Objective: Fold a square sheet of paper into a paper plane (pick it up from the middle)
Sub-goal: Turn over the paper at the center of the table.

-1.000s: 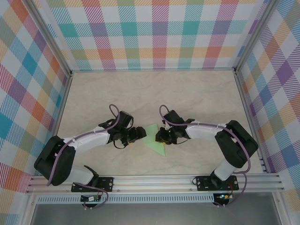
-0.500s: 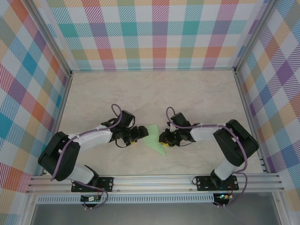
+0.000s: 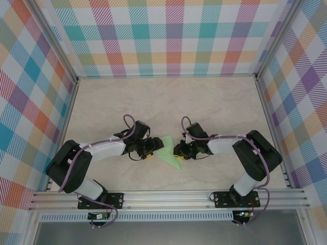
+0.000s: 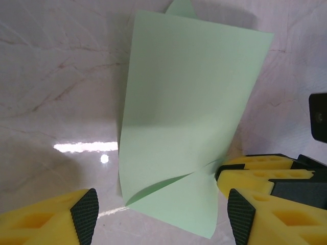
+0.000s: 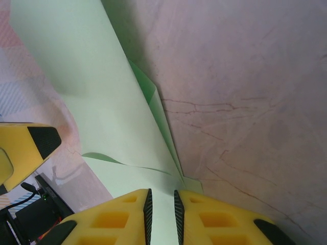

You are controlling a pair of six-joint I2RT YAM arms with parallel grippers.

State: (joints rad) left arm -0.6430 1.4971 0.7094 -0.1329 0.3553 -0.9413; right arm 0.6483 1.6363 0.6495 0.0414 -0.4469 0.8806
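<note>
Right end effector [image 5: 161,204] pinches the square sheet of paper [image 4: 189,102]; left end effector [image 4: 162,217] stands wide astride it. Closing off-line could set a crooked crease.

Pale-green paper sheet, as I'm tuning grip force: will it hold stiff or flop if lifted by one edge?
Probably floppy: the pale-green paper sheet visibly curls and bows. Likely very light, so a push could slide it across the glossy marble-look tabletop. It should crease easily, judging by folded layers at the right gripper.
</note>
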